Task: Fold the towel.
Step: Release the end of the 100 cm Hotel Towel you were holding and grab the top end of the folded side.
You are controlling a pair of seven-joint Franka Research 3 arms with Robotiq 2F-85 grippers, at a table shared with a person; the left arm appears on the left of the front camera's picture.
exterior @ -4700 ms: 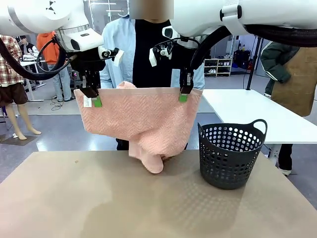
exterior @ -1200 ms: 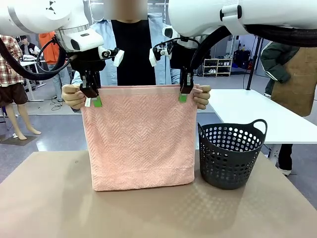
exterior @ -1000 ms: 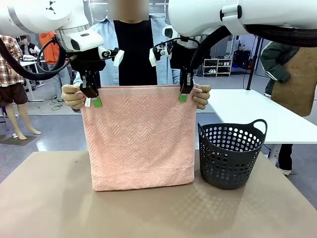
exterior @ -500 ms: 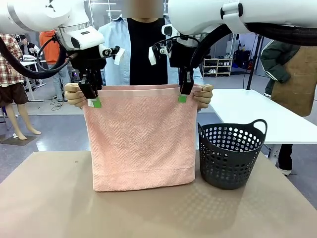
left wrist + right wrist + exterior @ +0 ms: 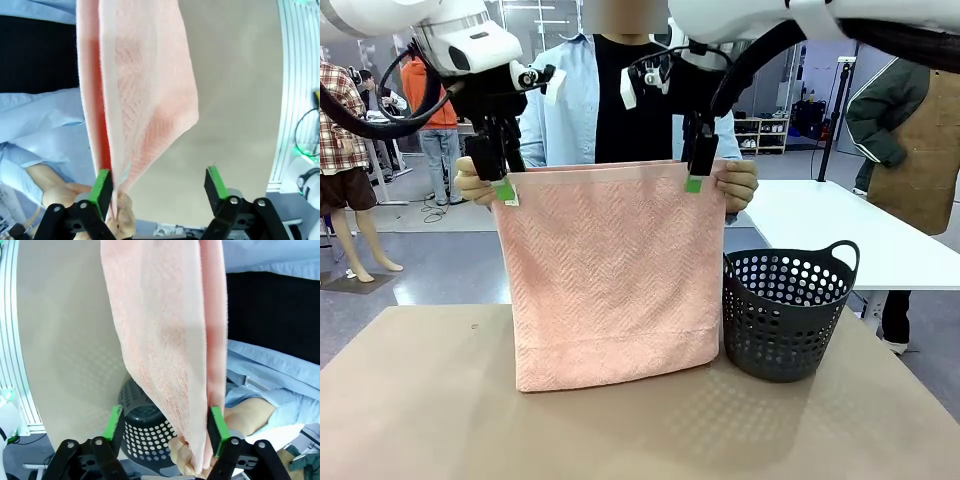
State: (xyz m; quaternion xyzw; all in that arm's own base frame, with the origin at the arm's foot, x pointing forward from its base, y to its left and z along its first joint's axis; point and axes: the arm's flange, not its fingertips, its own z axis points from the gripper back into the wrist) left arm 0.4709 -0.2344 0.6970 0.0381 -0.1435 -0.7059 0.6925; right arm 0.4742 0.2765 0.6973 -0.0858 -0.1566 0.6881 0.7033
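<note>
The towel [image 5: 615, 270] hangs doubled from the person's hands [image 5: 738, 182], lower edge near the bench [image 5: 420, 400]; left gripper [image 5: 157, 185] and right gripper [image 5: 165, 425] stand apart, gripping nothing; terry lying against a pad could snag on withdrawal.

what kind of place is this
Likely a robotics lab in an open hall: a white robot arm at a brown table, a white table beyond, storage shelves at the back.

The towel [image 5: 610, 270] hides the person's [image 5: 630, 100] waist and legs (front view).
</note>
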